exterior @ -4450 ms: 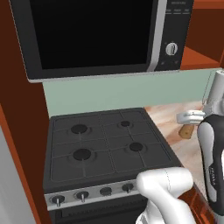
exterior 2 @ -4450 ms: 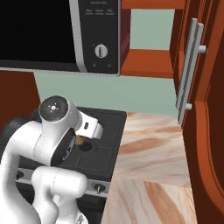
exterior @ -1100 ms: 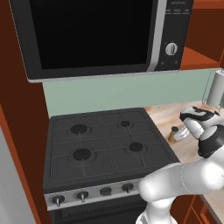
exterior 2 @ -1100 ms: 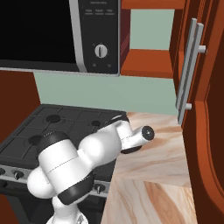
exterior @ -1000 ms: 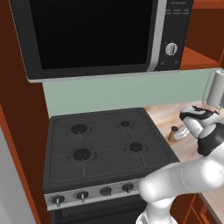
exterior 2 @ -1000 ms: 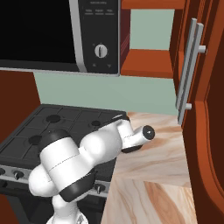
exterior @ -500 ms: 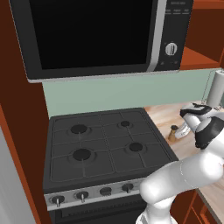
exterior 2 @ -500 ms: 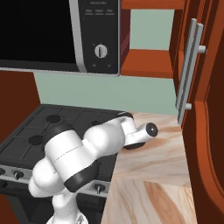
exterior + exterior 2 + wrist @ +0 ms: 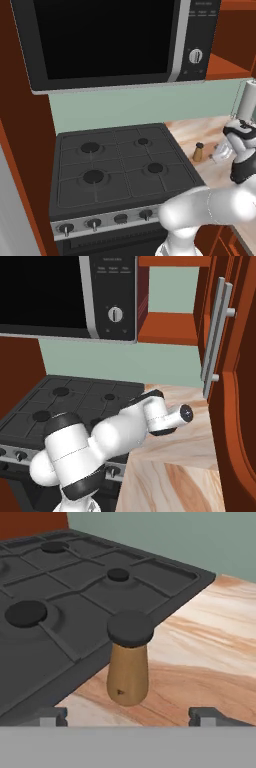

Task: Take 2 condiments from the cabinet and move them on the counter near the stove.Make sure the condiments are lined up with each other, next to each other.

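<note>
A small wooden condiment shaker with a black cap [image 9: 129, 662] stands upright on the counter [image 9: 210, 652], right beside the stove's edge [image 9: 75, 597]. My gripper [image 9: 128, 716] is open. Its fingertips [image 9: 48, 716] stand wide on either side of the shaker and touch nothing. From the left base view the shaker [image 9: 198, 151] sits just right of the stove [image 9: 115, 165], with my gripper [image 9: 219, 152] a little to its right. The cabinet [image 9: 170, 328] stands open up right, its door with the bar handle [image 9: 217, 341] swung out.
A black microwave [image 9: 110, 40] hangs over the stove. The stove's knobs [image 9: 120, 218] run along its front. My white arm [image 9: 125, 431] reaches across the counter [image 9: 170, 466]. The cabinet door [image 9: 240, 386] juts out on the right.
My jaws have gone from shut on the black-capped shaker to wide open. The shaker stays where it stood beside the stove, and the wrist has backed away to the right.
</note>
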